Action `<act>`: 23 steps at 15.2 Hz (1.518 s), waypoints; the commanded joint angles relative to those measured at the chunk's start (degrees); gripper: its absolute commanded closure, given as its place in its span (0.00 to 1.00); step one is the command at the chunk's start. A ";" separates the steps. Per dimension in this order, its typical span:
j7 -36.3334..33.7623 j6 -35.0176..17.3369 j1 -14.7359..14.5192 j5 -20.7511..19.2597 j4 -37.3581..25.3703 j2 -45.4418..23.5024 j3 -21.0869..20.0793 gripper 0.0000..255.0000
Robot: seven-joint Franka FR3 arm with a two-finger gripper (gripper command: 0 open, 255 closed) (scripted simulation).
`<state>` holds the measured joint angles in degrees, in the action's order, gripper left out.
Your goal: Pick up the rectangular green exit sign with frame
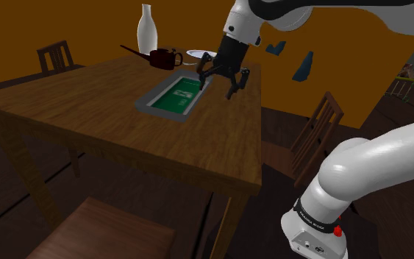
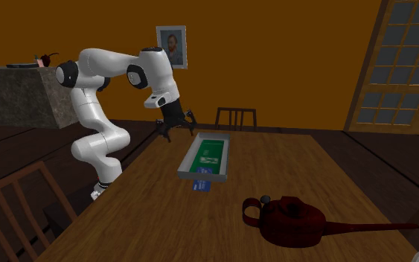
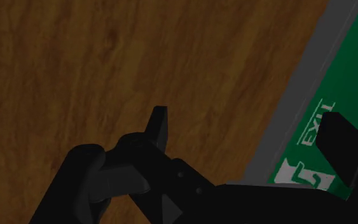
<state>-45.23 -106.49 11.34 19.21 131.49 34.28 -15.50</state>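
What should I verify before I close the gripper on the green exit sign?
1. Gripper open: ok, its fingers stand apart.
2. Straddling the exit sign's grey frame rim: ok, one finger is over the table and the other over the green face.
3. Fingers low enough to catch the rim: cannot tell.
4. Sign lying flat on the table: ok.
5. Dark red pot with a long spout clear of the gripper: ok, it stands well apart.
6. Sign grasped: not ok, nothing is held yet.
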 commanded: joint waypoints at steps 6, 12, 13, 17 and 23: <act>-17.51 -7.21 5.35 -0.07 -3.02 -4.78 -5.52 0.00; -16.80 -11.43 5.04 0.68 1.10 -4.91 -6.14 0.00; -16.80 -11.43 5.04 0.68 1.09 -4.91 -6.14 0.00; -16.86 -11.51 5.05 0.66 1.03 -5.05 -6.21 1.00; -16.80 -11.43 5.04 0.68 1.09 -4.92 -6.14 1.00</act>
<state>-62.07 -118.00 16.39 19.87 132.52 29.30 -21.67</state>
